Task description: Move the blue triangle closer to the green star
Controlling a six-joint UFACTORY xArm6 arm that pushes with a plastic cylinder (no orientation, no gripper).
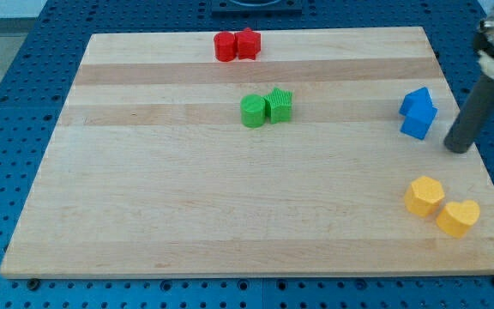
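Now, my tip just right of the blue triangle, green star well apart leftward.

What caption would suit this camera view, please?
My tip sits right of the blue blocks, the green star far to their left.

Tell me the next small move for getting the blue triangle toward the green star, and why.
Probably slide my tip toward the view's left into the blue blocks. It sits just to their right, not touching, while the green star lies far to their left beside a green cylinder, so a leftward push should carry the triangle that way.
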